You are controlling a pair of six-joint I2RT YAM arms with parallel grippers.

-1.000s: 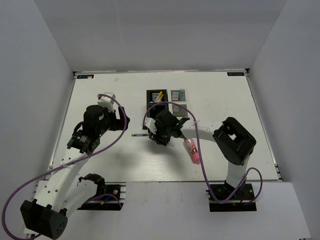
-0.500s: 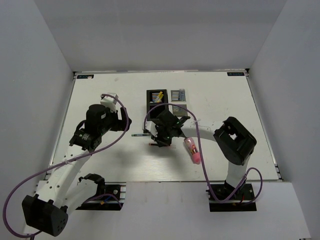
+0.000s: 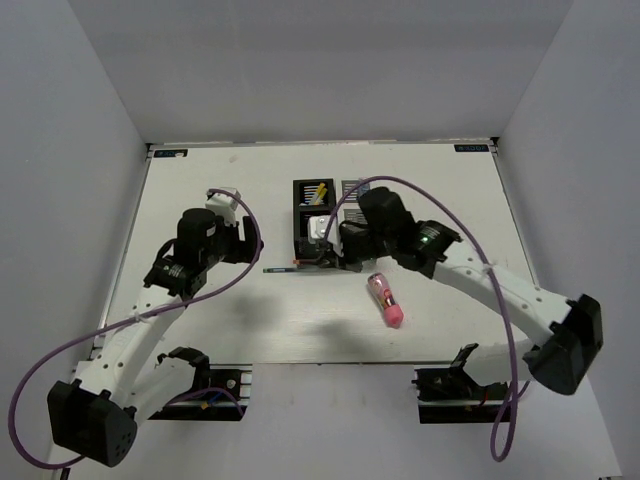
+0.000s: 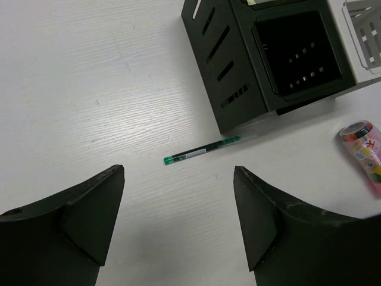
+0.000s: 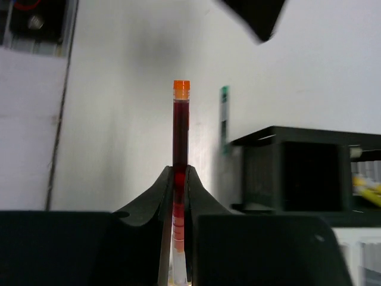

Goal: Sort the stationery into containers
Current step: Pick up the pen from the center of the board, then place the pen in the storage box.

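Observation:
My right gripper [image 3: 326, 254] is shut on the red pen [image 5: 181, 128], just in front of the near black bin [image 3: 306, 228]. The pen's orange end [image 3: 296, 262] points left. The four-bin block shows in the left wrist view [image 4: 221, 65]. Thin white sticks with yellow tips [image 3: 318, 190] stand in the far black bin. The dark slim pen [image 3: 279, 269] lies on the table left of the bins, and also shows in the left wrist view [image 4: 202, 152]. The pink tube [image 3: 386, 300] lies to the right. My left gripper [image 4: 178, 171] is open and empty, above the dark pen. The blue-capped tube is hidden.
My right arm [image 3: 480, 275] stretches across the table's right half and covers most of the white/grey bins [image 3: 350, 186]. The white table [image 3: 200, 190] is walled by grey panels. A corner of a white bin [image 4: 364, 24] shows in the left wrist view.
My right arm has stretched out and its gripper has carried the red pen up off the table toward the bins. My left gripper has shifted slightly toward the dark pen.

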